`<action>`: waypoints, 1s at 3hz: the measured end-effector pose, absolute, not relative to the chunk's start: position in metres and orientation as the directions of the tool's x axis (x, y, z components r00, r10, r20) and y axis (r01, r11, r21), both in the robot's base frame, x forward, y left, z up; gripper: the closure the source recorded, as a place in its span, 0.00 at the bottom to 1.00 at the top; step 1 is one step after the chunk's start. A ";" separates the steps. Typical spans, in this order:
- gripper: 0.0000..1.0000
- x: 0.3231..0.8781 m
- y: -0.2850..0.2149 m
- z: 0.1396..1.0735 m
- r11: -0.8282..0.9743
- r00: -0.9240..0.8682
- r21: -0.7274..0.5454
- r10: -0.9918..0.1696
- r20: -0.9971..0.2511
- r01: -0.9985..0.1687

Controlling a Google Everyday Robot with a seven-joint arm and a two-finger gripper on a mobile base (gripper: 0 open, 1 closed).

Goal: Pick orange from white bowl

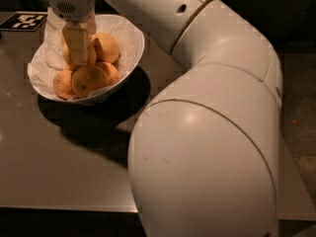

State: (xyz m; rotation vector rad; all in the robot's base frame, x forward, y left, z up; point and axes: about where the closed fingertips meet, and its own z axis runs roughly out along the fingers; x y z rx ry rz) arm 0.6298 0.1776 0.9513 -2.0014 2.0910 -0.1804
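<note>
Tabletop (74, 172) bowl (134, 58): tool (77, 59) apparently atop orange (92, 58).

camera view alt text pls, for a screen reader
A robot's gripper is down among oranges piled in a paper-lined white bowl on a grey table. The robot's bulky white arm fills the right foreground.
</note>
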 end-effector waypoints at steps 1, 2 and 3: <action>0.29 0.630 0.178 0.951 0.054 -0.032 -0.253 -0.996 -0.088 -0.966; 0.24 0.630 0.178 0.951 0.053 -0.032 -0.254 -0.996 -0.088 -0.966; 0.06 0.630 0.178 0.951 0.053 -0.032 -0.254 -0.996 -0.088 -0.966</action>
